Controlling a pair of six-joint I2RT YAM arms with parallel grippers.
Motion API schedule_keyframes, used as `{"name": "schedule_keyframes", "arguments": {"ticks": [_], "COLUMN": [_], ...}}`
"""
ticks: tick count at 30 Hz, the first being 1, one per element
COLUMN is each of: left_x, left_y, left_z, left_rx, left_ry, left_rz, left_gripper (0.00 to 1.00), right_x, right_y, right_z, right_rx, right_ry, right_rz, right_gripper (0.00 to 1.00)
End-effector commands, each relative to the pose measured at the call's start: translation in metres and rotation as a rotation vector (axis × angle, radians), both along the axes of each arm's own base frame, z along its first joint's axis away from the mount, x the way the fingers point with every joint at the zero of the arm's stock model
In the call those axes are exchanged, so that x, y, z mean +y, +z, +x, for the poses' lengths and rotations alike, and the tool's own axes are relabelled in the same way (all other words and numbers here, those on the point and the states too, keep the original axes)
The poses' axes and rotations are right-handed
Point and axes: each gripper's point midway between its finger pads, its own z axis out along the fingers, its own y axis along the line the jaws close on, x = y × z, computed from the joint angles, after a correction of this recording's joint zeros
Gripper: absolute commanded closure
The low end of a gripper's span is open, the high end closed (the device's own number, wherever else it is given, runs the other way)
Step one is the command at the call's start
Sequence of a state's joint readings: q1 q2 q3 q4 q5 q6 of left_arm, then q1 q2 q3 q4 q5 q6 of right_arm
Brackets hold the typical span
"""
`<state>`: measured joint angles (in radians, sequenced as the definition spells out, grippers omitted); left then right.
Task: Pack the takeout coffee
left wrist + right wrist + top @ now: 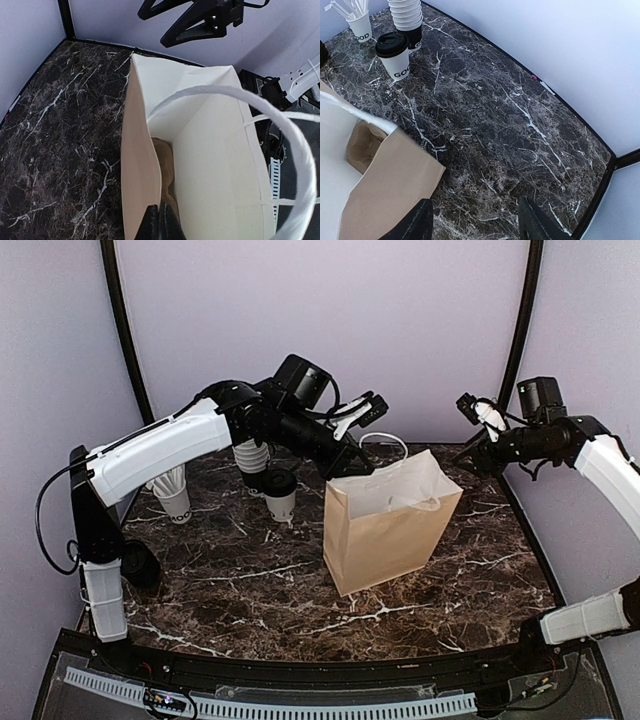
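One takeout coffee [280,493], a small white cup with a black lid, stands on the marble left of the open brown paper bag [385,530]. It also shows at the top left of the right wrist view [394,55]. My left gripper [352,468] reaches over the bag's back left corner. In the left wrist view it [161,220] is shut on the rim of the bag's side wall [137,165]. The part of the bag's inside that I see holds no cup. My right gripper [472,455] hovers open and empty above the table right of the bag [385,190]; its wrist view shows it [475,215] spread wide.
A stack of lidless white cups [252,460] and a white cup of white sticks [172,495] stand behind and left of the coffee. A dark round thing [140,565] sits by the left arm's base. The bag's white handles [280,150] arch over its mouth.
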<state>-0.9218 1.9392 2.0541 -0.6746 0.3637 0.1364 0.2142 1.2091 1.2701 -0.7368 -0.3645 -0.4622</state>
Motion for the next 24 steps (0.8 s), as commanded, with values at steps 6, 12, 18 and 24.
{"name": "schedule_keyframes", "arguments": {"ticks": [6, 12, 18, 24], "left_x": [0.005, 0.035, 0.116, 0.164], "left_y": [0.027, 0.083, 0.084, 0.002], "left_z": [0.034, 0.037, 0.051, 0.08], "left_rx": [0.022, -0.122, -0.302, -0.22], "left_ry": [0.034, 0.13, 0.46, 0.67], "left_rz": [-0.085, -0.102, -0.052, 0.047], "left_gripper": [0.74, 0.37, 0.06, 0.01], "right_x": [-0.004, 0.0, -0.015, -0.048], "right_y": [-0.005, 0.012, -0.003, -0.042], "right_z": [0.008, 0.006, 0.011, 0.035], "right_rx": [-0.007, 0.0, 0.017, 0.166], "right_ry": [-0.026, -0.009, -0.069, -0.238], "right_rz": [-0.009, 0.018, 0.0, 0.115], "right_gripper": [0.41, 0.4, 0.36, 0.22]}}
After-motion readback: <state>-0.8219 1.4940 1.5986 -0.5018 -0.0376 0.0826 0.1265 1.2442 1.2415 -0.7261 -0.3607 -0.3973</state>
